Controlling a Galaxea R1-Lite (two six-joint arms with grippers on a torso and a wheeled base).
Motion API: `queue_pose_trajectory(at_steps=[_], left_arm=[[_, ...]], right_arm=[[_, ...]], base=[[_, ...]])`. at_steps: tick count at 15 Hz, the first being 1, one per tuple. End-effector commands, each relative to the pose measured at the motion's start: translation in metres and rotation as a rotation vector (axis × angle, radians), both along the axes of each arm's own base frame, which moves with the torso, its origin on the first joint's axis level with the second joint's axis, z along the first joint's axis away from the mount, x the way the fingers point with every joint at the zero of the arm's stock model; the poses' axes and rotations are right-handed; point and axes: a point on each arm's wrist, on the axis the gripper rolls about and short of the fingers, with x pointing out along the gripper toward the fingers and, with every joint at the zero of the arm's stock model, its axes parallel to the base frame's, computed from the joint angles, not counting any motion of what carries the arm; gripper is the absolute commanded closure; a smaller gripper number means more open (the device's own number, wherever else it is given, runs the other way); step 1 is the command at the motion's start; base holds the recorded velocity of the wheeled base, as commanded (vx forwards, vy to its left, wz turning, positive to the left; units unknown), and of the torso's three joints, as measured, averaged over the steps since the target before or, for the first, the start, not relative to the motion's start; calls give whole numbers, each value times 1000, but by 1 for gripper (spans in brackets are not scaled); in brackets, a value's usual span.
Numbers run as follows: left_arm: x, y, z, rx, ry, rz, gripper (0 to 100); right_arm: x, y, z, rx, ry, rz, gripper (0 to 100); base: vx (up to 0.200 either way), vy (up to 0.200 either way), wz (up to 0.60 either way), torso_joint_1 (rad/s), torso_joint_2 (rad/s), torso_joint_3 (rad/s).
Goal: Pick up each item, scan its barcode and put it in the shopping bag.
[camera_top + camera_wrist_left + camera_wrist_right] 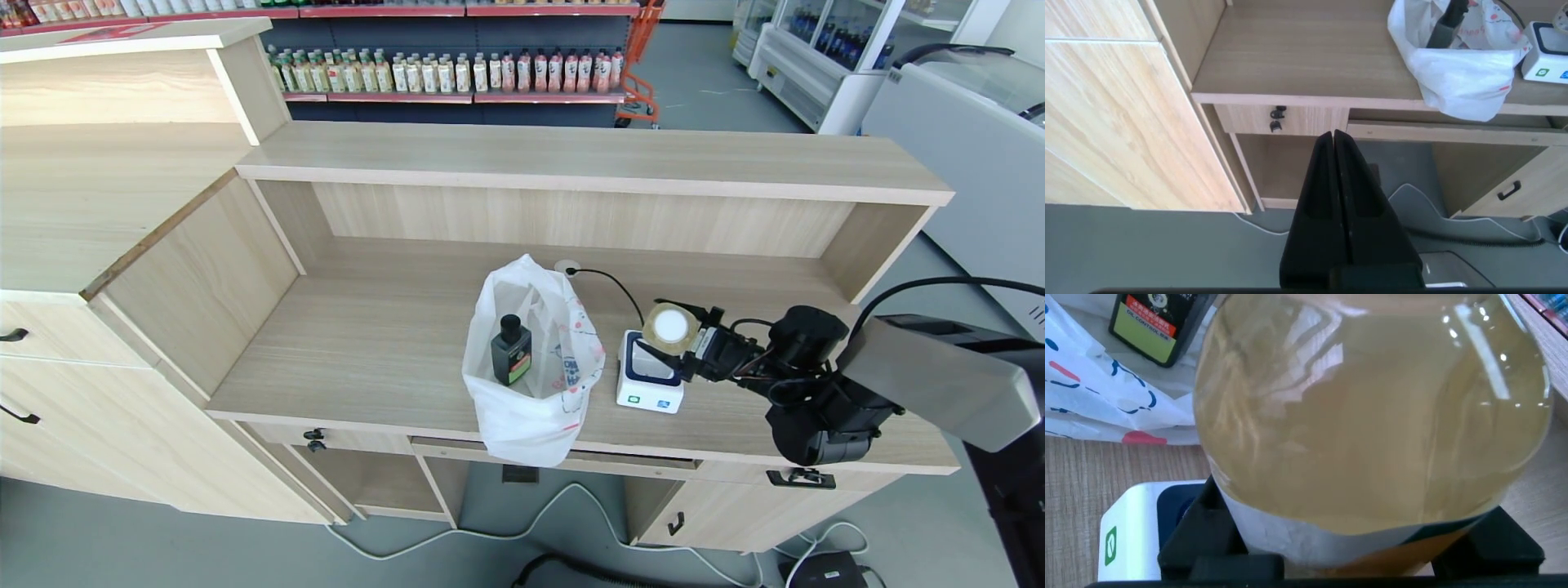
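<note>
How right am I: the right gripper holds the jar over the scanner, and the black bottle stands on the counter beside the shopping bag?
Not quite. The head view shows the black bottle inside the shopping bag, not beside it. The right gripper does hold the jar over the scanner.

Bright, even indoor light falls from overhead. The wooden counter (392,351) carries only soft, faint shadows (darkest beneath its upper shelf (588,159)). White glare streaks curve across the pale jar (1372,433). Straight edges bow near the head view's borders.
</note>
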Motion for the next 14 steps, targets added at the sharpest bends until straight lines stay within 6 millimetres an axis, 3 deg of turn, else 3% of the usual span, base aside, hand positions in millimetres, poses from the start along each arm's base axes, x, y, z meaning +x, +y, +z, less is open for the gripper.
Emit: queue_pose_trajectory(at_steps=[1, 11, 13, 14], left_arm=[[0, 0, 0, 0, 0, 1, 100], [0, 0, 0, 0, 0, 1, 100], [0, 0, 0, 0, 0, 1, 100], [0, 0, 0, 0, 1, 1, 100]], right_arm=[[0, 1, -2, -1, 2, 3, 100], [1, 3, -8, -2, 16, 3, 100], [-1, 1, 2, 25, 27, -4, 100], [-3, 0, 18, 74, 42, -18, 100]], base=[[0, 0, 0, 0, 0, 0], [0, 0, 0, 0, 0, 0], [0, 0, 0, 0, 0, 0], [0, 0, 0, 0, 0, 0]])
